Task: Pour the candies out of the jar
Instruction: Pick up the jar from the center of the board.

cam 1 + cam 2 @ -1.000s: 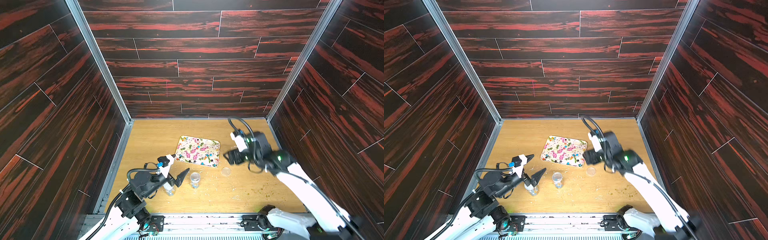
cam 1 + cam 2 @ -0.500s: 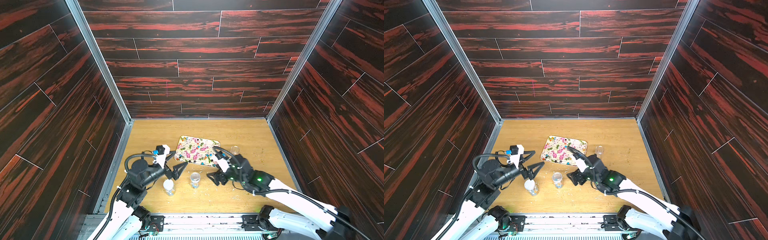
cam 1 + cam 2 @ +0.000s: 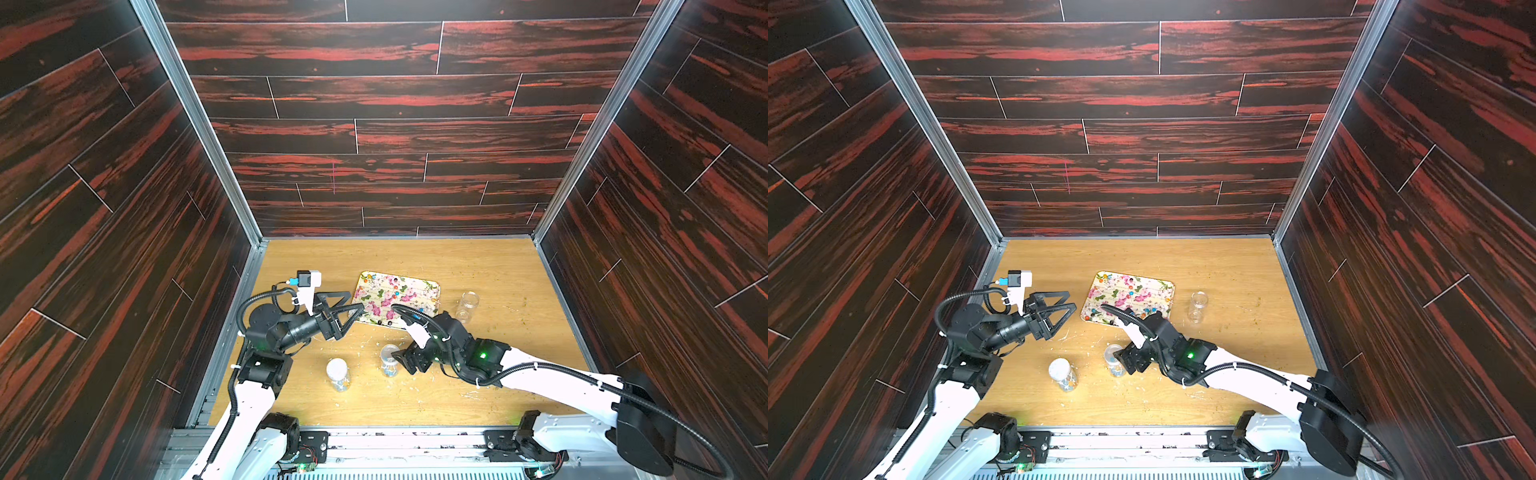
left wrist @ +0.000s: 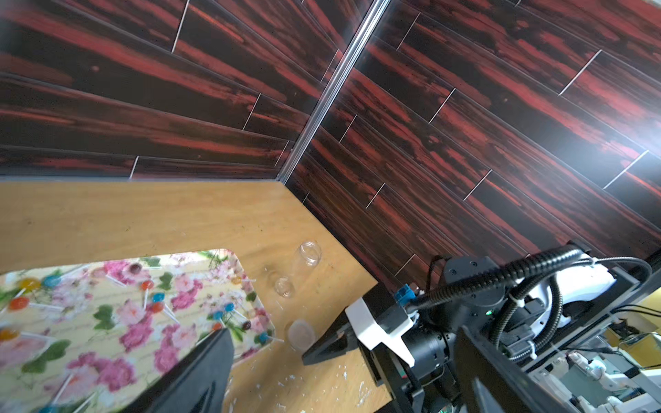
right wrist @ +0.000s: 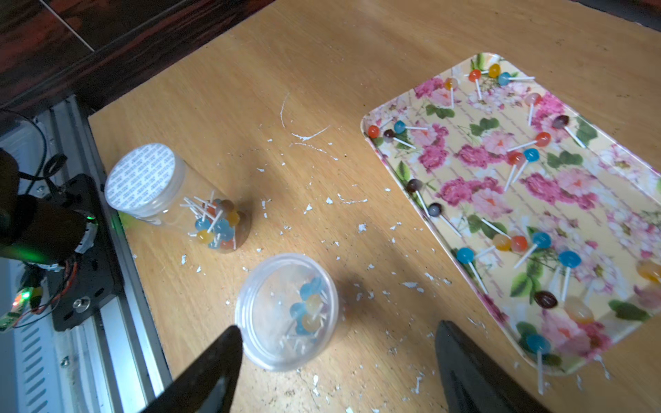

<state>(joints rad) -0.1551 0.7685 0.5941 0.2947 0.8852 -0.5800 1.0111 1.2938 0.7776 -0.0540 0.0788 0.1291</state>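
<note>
One clear-lidded jar (image 5: 286, 311), right jaws newly beside

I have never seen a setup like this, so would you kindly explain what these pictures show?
These are two robot arms at a wooden table, each ending in two-fingered jaws. Two pictures look down from above on the whole scene; the other two come from cameras on the wrists. On the table are a flowered tray strewn with candies on sticks, a clear-lidded jar with a few candies inside, a sealed jar with more, and an empty jar near the tray. The left arm hovers by the tray; the right arm reaches toward the clear-lidded jar. Both sets of jaws stand open, and nothing is held.
</note>
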